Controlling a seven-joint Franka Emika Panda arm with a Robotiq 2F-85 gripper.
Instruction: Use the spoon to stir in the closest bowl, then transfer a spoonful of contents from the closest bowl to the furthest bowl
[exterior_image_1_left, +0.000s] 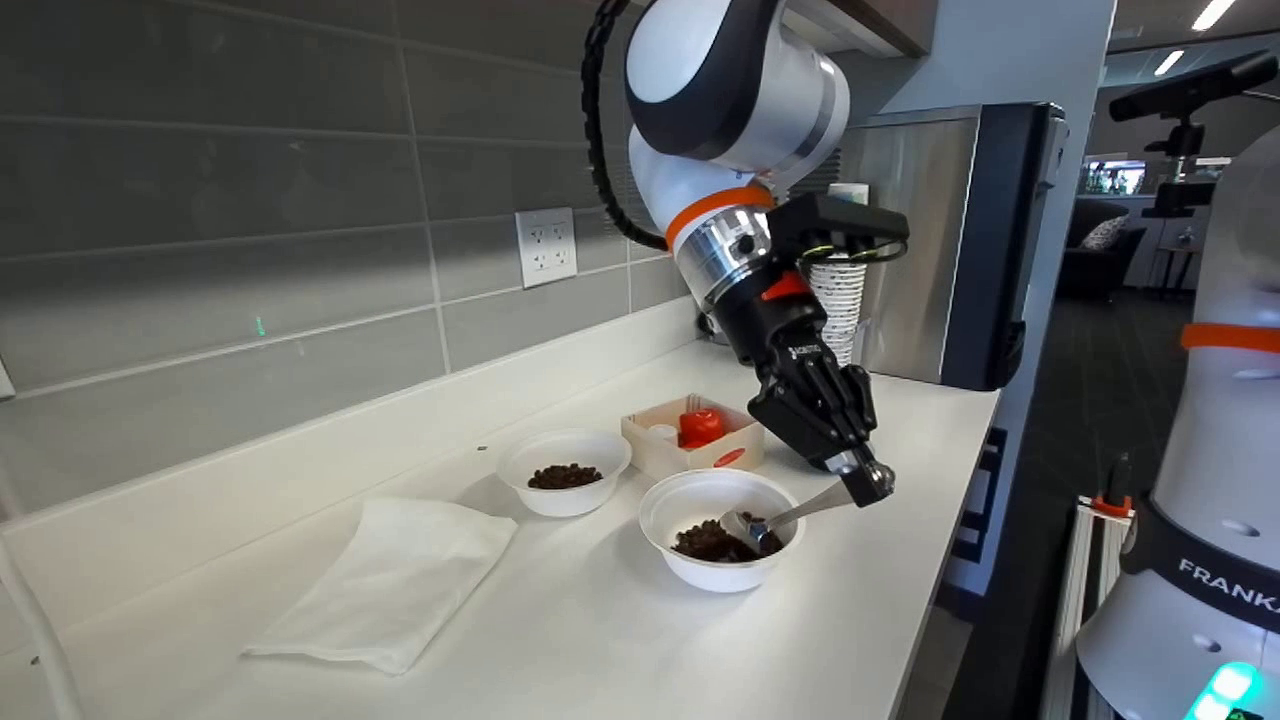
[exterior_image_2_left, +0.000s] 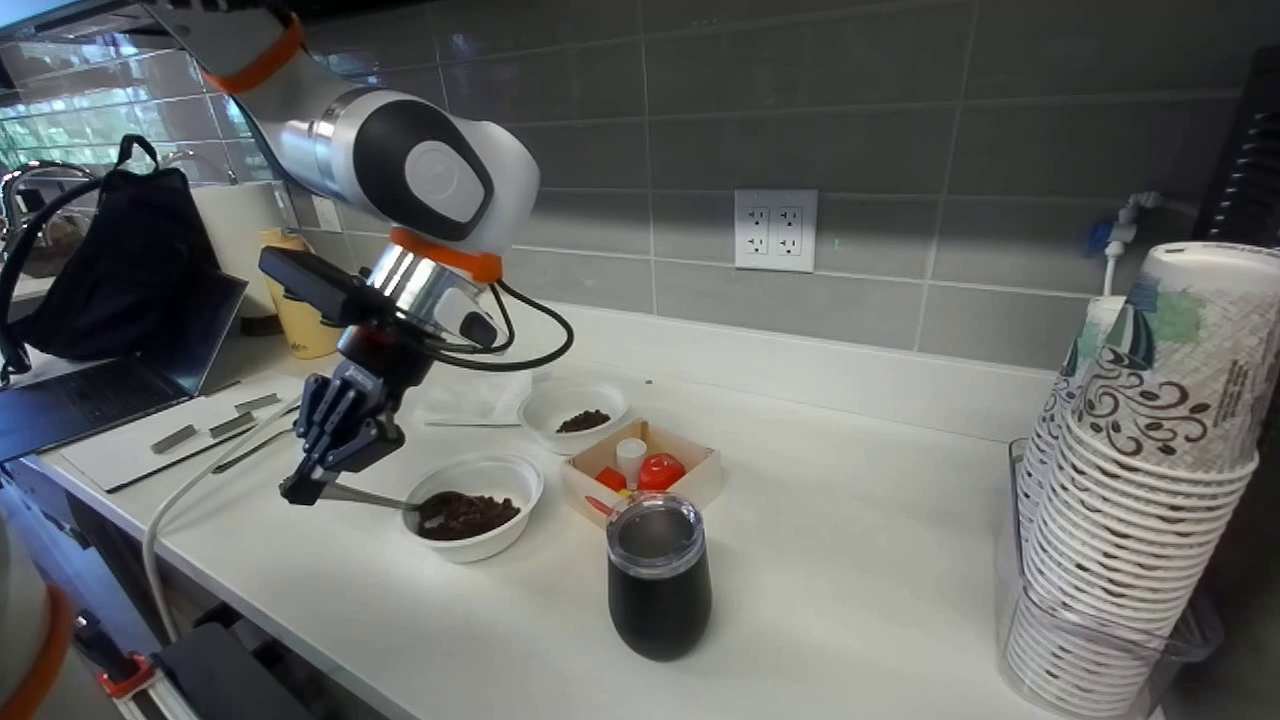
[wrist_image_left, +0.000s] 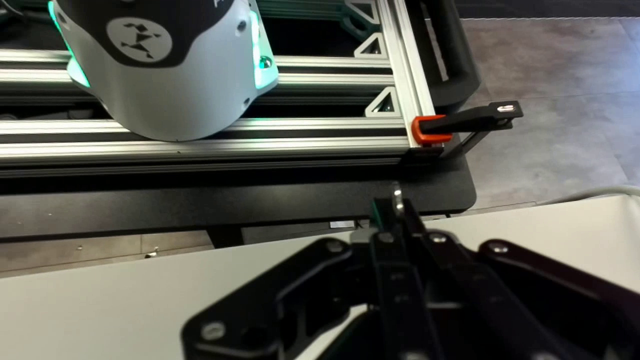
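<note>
Spoon (exterior_image_1_left: 803, 510) in the near bowl (exterior_image_1_left: 714, 577)
Gripper (exterior_image_1_left: 867, 483) clamped on the spoon; stirring looks under way, transfer probably left, though the far bowl (exterior_image_1_left: 562, 504) holds dark bits (exterior_image_1_left: 565, 476) too.

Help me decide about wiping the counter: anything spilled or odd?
Two dark specks stand out on the white counter: one near the far bowl, one beside the cord; crumbs or marks, I can't tell. Nothing else does.
</note>
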